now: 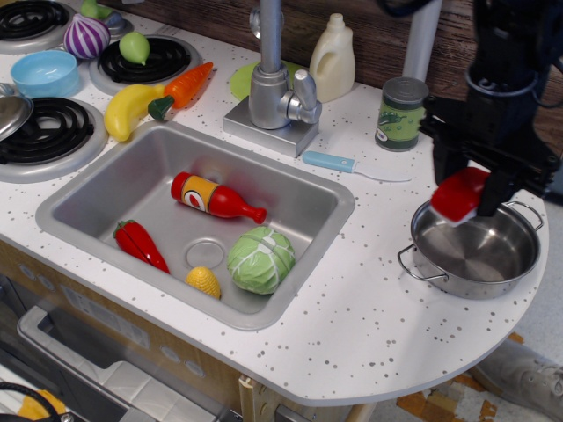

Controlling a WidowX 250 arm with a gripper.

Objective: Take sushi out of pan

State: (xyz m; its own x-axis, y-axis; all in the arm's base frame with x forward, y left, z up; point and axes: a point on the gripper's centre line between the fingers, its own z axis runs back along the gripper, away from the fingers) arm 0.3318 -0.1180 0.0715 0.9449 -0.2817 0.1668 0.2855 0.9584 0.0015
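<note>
My gripper (471,189) is shut on the sushi (458,194), a glossy red piece with a white base at its lower edge. It holds the sushi in the air above the far left rim of the pan (475,251). The pan is a shallow shiny steel pot with two loop handles, standing at the right end of the white speckled counter. Nothing lies inside it. The black arm rises from the gripper to the top right.
A green can (400,112) and a blue-handled knife (352,165) lie left of the pan. The sink (97,198) holds a ketchup bottle (215,197), chili (139,243), cabbage (260,259) and corn (203,282). The faucet (271,83) and a white jug (333,58) stand behind. The counter's edge runs close to the pan's right.
</note>
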